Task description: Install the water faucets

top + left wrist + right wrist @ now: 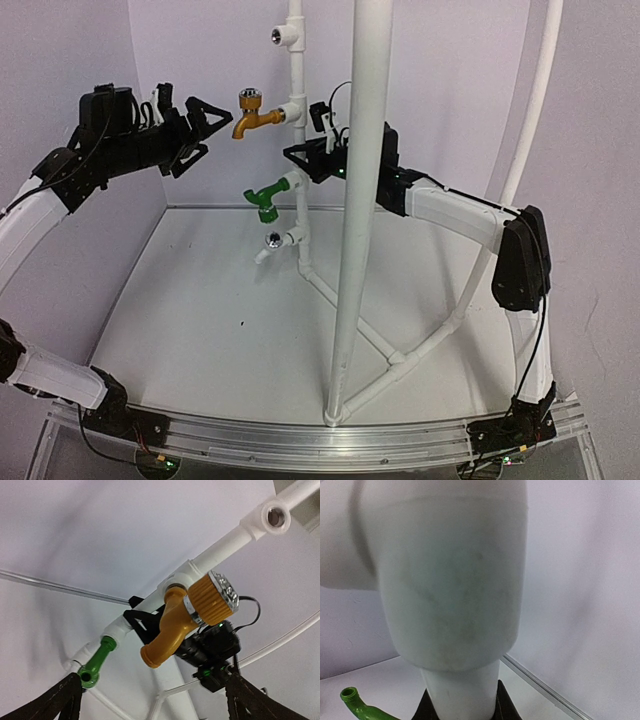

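The brass-gold faucet (254, 116) is seated in a tee on the upright white pipe (296, 75), spout down. The green faucet (265, 198) is seated in the tee below it. My left gripper (214, 129) is open and empty, just left of the gold faucet and apart from it. In the left wrist view the gold faucet (182, 625) and the green faucet (96, 663) lie ahead of the open gripper (155, 705). My right gripper (303, 160) is shut on the upright pipe between the two faucets. The pipe (462, 690) fills the gap between its fingers (506, 705).
An empty tee (279, 36) sits above the gold faucet and a white faucet (273, 241) below the green one. A thick white frame pole (358, 220) stands in front, hiding part of the right arm. Slanted base pipes (350, 320) run across the table.
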